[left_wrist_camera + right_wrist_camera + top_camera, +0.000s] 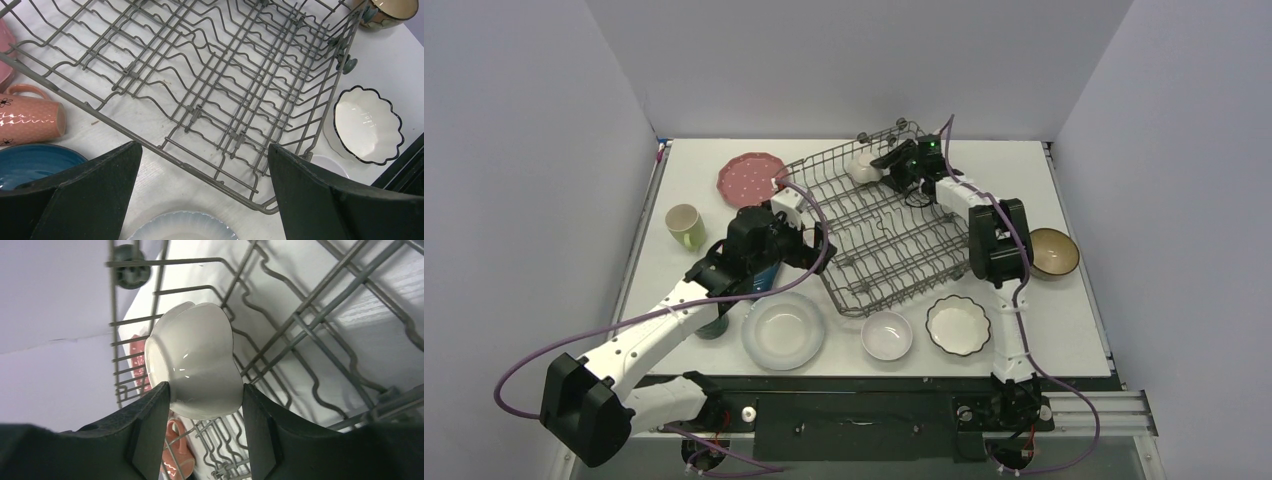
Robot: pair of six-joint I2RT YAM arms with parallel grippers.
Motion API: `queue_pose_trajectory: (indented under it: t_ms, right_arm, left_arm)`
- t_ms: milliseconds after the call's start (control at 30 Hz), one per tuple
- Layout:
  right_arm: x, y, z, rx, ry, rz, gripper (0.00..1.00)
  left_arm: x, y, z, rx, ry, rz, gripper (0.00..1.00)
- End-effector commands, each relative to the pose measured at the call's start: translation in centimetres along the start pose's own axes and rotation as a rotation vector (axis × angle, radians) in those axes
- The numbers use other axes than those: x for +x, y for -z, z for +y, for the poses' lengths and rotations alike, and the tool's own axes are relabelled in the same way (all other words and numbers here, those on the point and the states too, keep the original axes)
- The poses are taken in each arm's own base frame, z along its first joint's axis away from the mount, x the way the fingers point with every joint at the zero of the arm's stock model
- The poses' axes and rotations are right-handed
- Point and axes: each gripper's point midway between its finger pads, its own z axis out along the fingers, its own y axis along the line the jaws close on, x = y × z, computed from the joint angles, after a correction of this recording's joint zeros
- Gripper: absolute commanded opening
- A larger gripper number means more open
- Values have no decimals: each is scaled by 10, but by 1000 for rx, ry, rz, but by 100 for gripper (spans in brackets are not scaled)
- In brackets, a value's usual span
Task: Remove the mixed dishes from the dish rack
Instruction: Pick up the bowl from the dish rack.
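The dark grey wire dish rack (879, 225) stands askew mid-table. A small white bowl (861, 167) stands on its side in the rack's far corner. My right gripper (882, 165) is closed on this bowl (192, 365), with a finger touching each side. My left gripper (812, 238) is open and empty above the rack's near left edge (210, 167). On the table lie the pink dotted plate (750, 178), light-green cup (685, 226), white plate (783, 330), white bowl (887, 334), scalloped bowl (957, 325) and brown bowl (1052, 252). The orange cup (30, 117) and blue dish (40, 162) lie under my left arm.
A dark green mug (712, 325) stands partly hidden below my left forearm. Grey walls close in the table on the left, back and right. The rest of the rack's rows of prongs (225, 65) hold no dishes.
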Motion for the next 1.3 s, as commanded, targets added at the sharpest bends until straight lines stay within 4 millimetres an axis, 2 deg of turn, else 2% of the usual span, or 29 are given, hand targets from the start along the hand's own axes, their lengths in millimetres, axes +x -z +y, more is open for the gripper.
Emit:
queue_pose_trajectory:
  t_ms: [0, 167, 300, 333, 367, 400, 433, 467, 500, 533, 567, 600, 633, 667, 700, 733, 800, 833, 867, 900, 933, 967, 1000, 1033, 1067, 1100, 1267]
  right_arm:
    - [-24, 42, 82, -190, 74, -78, 33]
    - [-23, 54, 87, -194, 108, -84, 32]
    - [-16, 65, 87, -198, 126, -68, 31]
    - [-15, 68, 90, -209, 132, -67, 31]
    - [-11, 74, 90, -213, 133, -58, 31]
    - [-10, 78, 93, -225, 135, -59, 31]
    - [-7, 86, 95, -239, 139, -54, 31]
    - [-5, 90, 97, -244, 134, -49, 31]
    - [-2, 99, 101, -262, 138, -45, 31]
    - [0, 104, 103, -269, 136, -41, 31]
    - [4, 114, 107, -282, 139, -35, 31]
    - [7, 119, 109, -288, 139, -31, 31]
    - [11, 129, 112, -302, 142, -21, 31]
    - [14, 133, 113, -308, 138, -17, 31]
    - [18, 143, 115, -320, 141, -8, 31]
    - [20, 153, 123, -339, 146, -8, 31]
    - [31, 165, 119, -347, 140, 22, 31]
    - [34, 169, 120, -356, 139, 30, 31]
    - [40, 177, 120, -362, 140, 43, 31]
    - [43, 181, 120, -367, 139, 50, 31]
    - [47, 189, 121, -376, 141, 59, 31]
    - [50, 192, 121, -380, 140, 66, 31]
    - [55, 197, 120, -384, 140, 75, 31]
    - [57, 201, 121, -389, 142, 78, 31]
    - [60, 206, 121, -394, 144, 81, 31]
    - [62, 209, 122, -398, 143, 84, 31]
    - [70, 223, 125, -417, 141, 99, 31]
  left_arm:
    - [-24, 6, -3, 16, 36, -87, 96]
    - [-45, 5, -9, 81, 123, -171, 96]
    - [-59, -4, -6, 147, 298, -238, 96]
    - [-69, -5, -8, 177, 365, -279, 96]
    - [-68, -11, -3, 175, 413, -279, 96]
    - [-79, -13, -3, 200, 489, -319, 96]
    - [-77, -21, 4, 190, 538, -322, 96]
    - [-89, -22, 3, 223, 606, -367, 96]
    - [-86, -32, 9, 216, 652, -369, 96]
    - [-100, -32, 7, 257, 710, -416, 96]
    - [-97, -44, 13, 252, 746, -412, 96]
    - [-107, -44, 12, 284, 782, -445, 96]
    - [-102, -57, 19, 274, 810, -433, 96]
    - [-111, -56, 19, 307, 842, -463, 96]
    - [-106, -67, 25, 311, 889, -449, 96]
    - [-111, -68, 25, 339, 901, -472, 96]
    - [-101, -83, 33, 362, 958, -450, 96]
    - [-106, -84, 32, 393, 983, -460, 96]
    - [-99, -91, 35, 399, 1001, -443, 96]
    - [-106, -89, 33, 438, 1017, -465, 96]
    - [-99, -96, 35, 449, 1032, -452, 96]
    - [-110, -92, 32, 498, 1040, -480, 96]
    - [-106, -97, 33, 508, 1050, -475, 96]
    - [-116, -92, 30, 553, 1050, -503, 96]
    - [-115, -94, 30, 565, 1056, -503, 96]
    - [-122, -88, 27, 600, 1053, -529, 96]
    - [-128, -80, 25, 645, 1061, -565, 96]
